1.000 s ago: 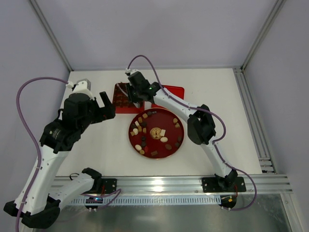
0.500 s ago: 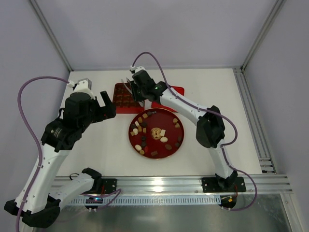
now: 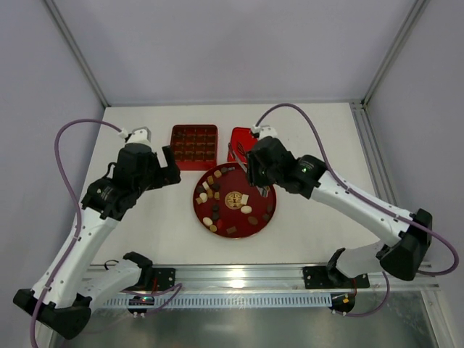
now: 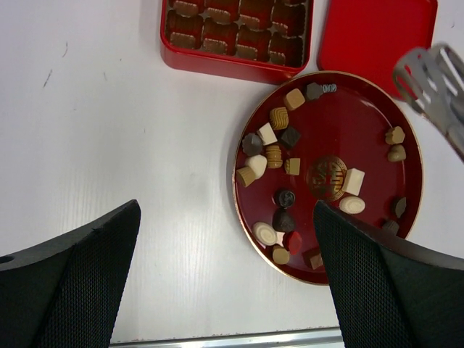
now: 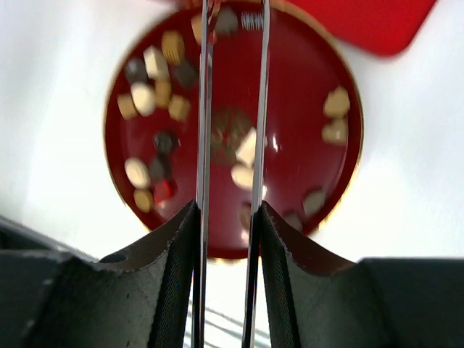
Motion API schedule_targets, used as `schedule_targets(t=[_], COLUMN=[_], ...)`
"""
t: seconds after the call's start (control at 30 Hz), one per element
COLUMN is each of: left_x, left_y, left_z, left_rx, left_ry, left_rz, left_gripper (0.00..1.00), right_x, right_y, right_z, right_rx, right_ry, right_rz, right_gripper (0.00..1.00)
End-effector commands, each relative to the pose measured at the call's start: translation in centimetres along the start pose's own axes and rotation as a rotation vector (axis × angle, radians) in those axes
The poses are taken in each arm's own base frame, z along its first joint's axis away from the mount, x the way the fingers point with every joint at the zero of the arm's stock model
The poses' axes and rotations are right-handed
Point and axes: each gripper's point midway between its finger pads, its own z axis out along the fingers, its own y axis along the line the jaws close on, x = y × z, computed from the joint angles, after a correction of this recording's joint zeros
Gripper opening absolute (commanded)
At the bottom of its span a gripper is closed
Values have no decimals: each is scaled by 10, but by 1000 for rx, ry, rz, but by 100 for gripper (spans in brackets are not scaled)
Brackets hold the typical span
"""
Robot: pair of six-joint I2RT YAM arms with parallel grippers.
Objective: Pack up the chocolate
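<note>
Right gripper [image 5: 228, 217] is clamped on a pair of thin metal tongs [image 5: 204, 109]. Its fingers press the two blades partway together, with a gap left between them. The wrist view is blurry, so I can't tell if anything sits between the tips. The tongs hang over the far right part of the round red plate [image 4: 359, 119].

The chocolate [image 4: 274, 156] is mostly loose on that plate: dark, tan and cream bits, bunched more on the left side, with a few along the right rim. The brown compartments of the red box [image 4: 217, 64], just beyond the plate, are mostly empty. A flat red lid [image 4: 377, 36] lies right beside the box.

Left gripper [image 3: 167, 165] is spread wide with nothing in it, up over the white table [image 4: 109, 130] left of the plate.
</note>
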Motion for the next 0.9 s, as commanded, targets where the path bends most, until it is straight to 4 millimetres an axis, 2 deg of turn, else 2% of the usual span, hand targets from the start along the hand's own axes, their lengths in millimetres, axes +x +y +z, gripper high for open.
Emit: schedule_targets(t=[0.0, 0.07, 0.2, 0.37, 0.6, 0.87], left_x=[-1, 2, 12, 17, 19, 21], left_y=[-5, -7, -8, -8, -4, -2], left_z=[14, 18, 27, 30, 29, 28], left_rx=[10, 17, 23, 22, 15, 15], left_ry=[-7, 5, 37, 48, 46, 49], left_rz=[-2, 5, 18, 23, 31, 36], left_gripper=[100, 100, 100, 100, 100, 100], right_x=[55, 78, 109, 136, 148, 142], right_y=[-15, -22, -10, -7, -13, 4], right_z=[-19, -32, -46, -39, -34, -24], right_rx=[68, 93, 59, 92, 118, 72], right_ry=[110, 160, 212, 271, 280, 279], right_rz=[31, 51, 64, 95, 130, 140], right_gripper=[40, 40, 43, 43, 46, 46])
